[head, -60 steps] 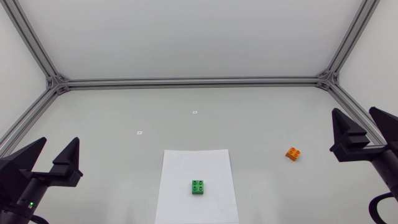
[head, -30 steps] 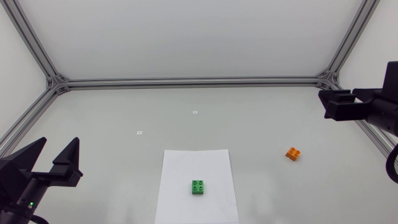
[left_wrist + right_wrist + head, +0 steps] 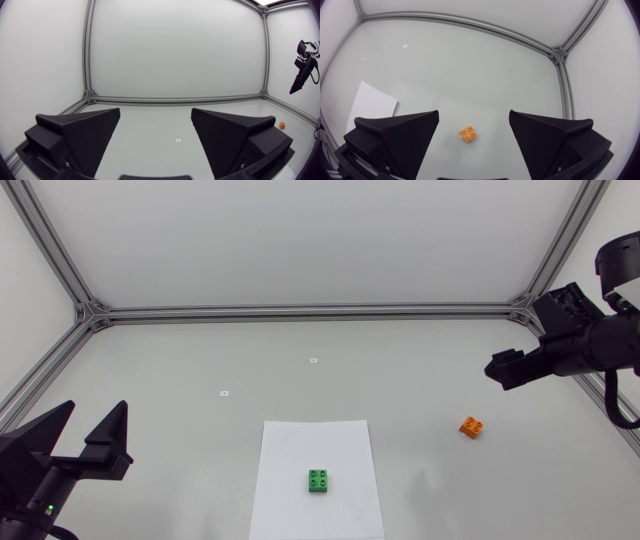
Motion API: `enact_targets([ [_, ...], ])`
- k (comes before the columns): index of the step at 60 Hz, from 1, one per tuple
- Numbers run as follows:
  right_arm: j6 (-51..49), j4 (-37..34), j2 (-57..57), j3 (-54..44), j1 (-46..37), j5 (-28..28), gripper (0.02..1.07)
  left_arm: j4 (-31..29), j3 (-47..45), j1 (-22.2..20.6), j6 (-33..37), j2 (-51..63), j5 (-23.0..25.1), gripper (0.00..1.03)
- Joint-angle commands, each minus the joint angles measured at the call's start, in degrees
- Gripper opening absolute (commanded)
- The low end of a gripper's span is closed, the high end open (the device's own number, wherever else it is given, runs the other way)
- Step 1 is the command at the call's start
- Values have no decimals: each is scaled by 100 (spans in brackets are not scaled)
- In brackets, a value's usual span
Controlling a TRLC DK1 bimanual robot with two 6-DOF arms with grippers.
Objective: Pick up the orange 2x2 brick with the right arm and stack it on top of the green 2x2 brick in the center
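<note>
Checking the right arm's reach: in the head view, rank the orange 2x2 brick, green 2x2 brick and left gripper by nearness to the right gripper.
1. Orange 2x2 plastic brick, right side, close to the right gripper.
2. Green 2x2 plastic brick, centre, on the white paper sheet.
3. Matte black left gripper, far left side.

Orange 2x2 brick (image 3: 472,426), studs up, seemingly skewed, well right of green 2x2 brick (image 3: 319,480)
</note>
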Motion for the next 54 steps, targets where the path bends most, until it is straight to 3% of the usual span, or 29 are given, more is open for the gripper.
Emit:
enact_targets([
  [1,-1091,-422,538,405,-59,51,102,-65,-235,-4,33,-23,16,99],
  [7,-1293,-729,1118,668,-226,51,102,-65,-235,-4,33,-23,16,99],
  [11,-1961,-1063,1478,695,-340,-125,102,-65,-235,-4,33,-23,16,99],
  [29,-2594,-1336,2436,879,-402,-116,102,-65,-235,-4,33,-23,16,99],
  [54,-2770,-975,3491,1011,-244,218,100,-65,-235,-4,33,-23,16,99],
])
